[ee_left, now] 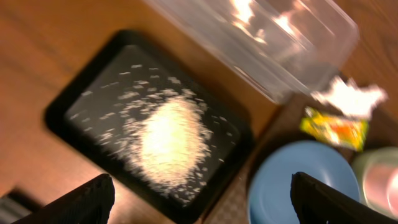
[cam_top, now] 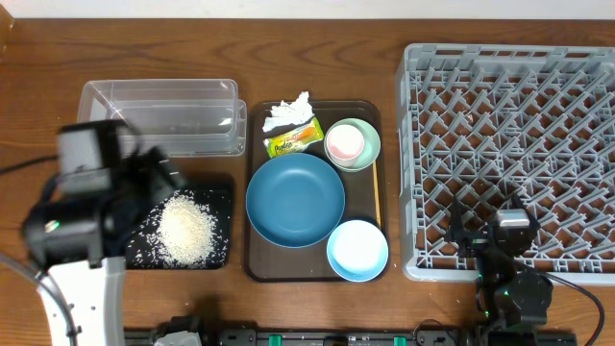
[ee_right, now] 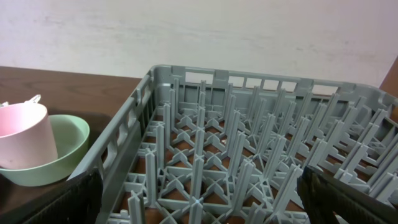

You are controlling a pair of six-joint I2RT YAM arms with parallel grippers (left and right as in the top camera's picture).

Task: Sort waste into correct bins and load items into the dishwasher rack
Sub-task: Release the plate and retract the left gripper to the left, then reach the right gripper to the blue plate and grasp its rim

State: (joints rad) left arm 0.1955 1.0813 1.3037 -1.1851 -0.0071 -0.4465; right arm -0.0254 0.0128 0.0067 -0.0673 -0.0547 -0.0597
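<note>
Wooden table carries all: the rice (cam_top: 187, 229) lies heaped in the black tray (cam_top: 219, 192), the bin chosen for it. The left gripper (ee_left: 202, 190) hangs above, jaws wide and empty. Tissue (cam_top: 286, 113) and wrapper (cam_top: 293, 140) wait on the brown tray (cam_top: 258, 258) beside the blue dish (cam_top: 295, 200). The right gripper (ee_right: 199, 199), also wide, hovers over the rack (ee_right: 249, 155), probably ready for loading.

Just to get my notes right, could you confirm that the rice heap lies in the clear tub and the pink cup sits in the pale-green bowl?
Not quite: the rice heap lies in the black tray, not the clear tub, as the overhead view shows. The pink cup does sit in the pale-green bowl.
</note>
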